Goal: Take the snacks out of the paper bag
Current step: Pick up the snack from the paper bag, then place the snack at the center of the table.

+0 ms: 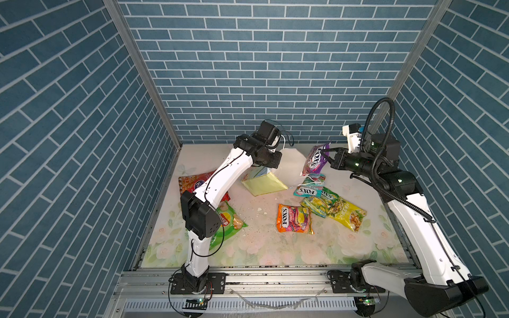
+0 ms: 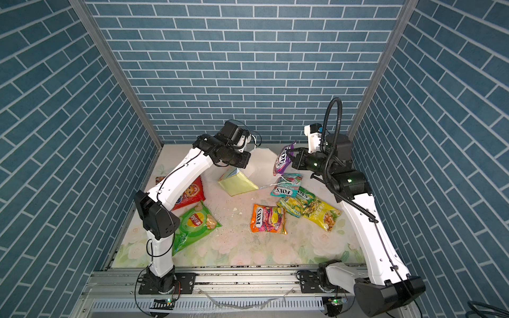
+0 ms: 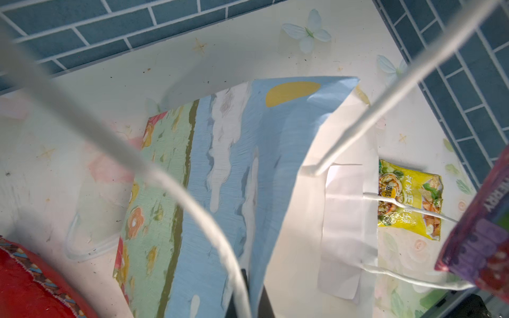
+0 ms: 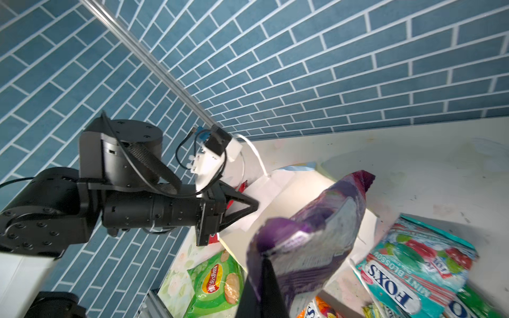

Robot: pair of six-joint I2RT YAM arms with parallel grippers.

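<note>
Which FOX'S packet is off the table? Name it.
The purple packet, held up by the right gripper; the teal packet, green-yellow packet and orange packet lie flat.

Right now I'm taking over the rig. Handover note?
Left gripper: shut on the paper bag at its rim. The bag is tipped, with its mouth toward the right arm.
Right gripper: shut on the purple packet, held off the table just outside the bag's mouth.
Done: six snacks lie on the table: red bag, Lay's, orange FOX'S, teal FOX'S, green-yellow FOX'S, yellow packet.
Left: set the purple packet down. Check inside the paper bag, since only part of it shows. Then probably let go of it.
</note>
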